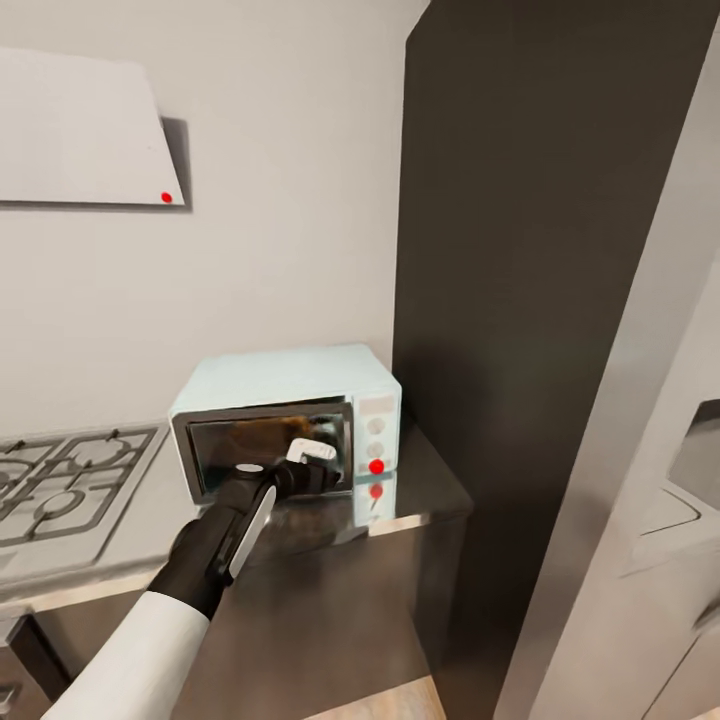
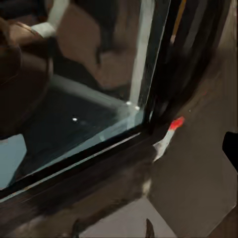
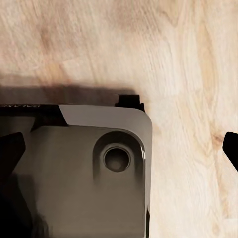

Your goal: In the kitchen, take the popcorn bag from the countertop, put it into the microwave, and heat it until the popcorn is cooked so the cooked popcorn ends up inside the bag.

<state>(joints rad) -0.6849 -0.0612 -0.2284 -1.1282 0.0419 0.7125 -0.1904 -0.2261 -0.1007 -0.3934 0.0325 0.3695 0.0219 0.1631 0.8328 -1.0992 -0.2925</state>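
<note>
Resting on grey countertop [image 1: 420,500]: microwave [image 1: 290,385]; left fingers [image 1: 310,470] at door, state unclear.

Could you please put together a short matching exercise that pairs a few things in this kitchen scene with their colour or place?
Things:
1. microwave
2. gas hob
3. microwave's lower panel dot
4. left gripper

Descriptions:
A. red
B. pale mint-blue body
C. at the microwave's glass door
D. steel with black grates, left of the microwave

Pairs: 1-B, 2-D, 3-A, 4-C

left arm [image 1: 215,545] extended forward | left pincer [image 1: 312,468] state unclear
</note>
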